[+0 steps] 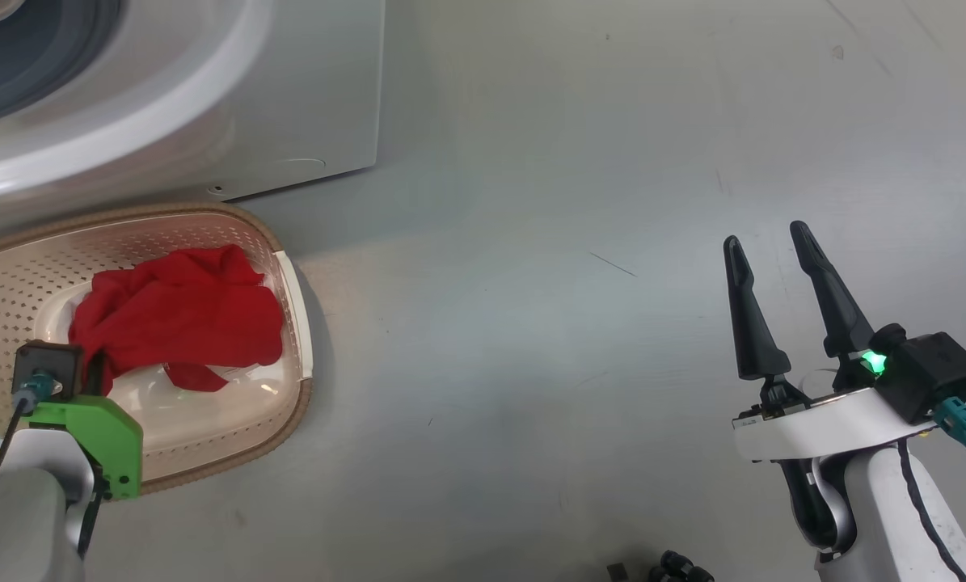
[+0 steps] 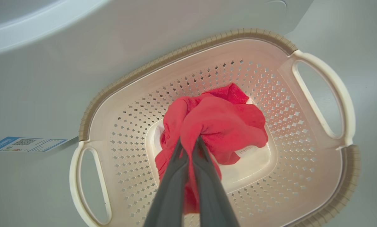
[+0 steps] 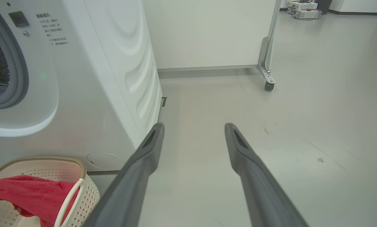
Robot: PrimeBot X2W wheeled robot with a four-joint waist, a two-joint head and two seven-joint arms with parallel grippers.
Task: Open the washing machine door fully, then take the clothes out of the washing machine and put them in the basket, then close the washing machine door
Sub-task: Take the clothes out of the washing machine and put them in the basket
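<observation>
Clothes [image 1: 179, 311]: red bundle lay in the basket [image 1: 14, 283], lower left of the head view.
Left end effector [image 2: 188, 142]: pressed together, pinching the bundle's near fold.
Right end effector [image 1: 765, 234]: spread, empty, lower right, well apart.
Nearer arm: left.

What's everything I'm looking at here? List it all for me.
washing machine: one, white, behind the basket
basket: one, cream with brown rim, on the floor
clothes: one heap, red, inside the basket
label: one, blue, low on the machine's front
wheeled panel: one, white, beyond the machine
floor: grey, under everything
left gripper: one, dark fingers, shut on the clothes
right gripper: one, dark fingers, open above the floor
</observation>
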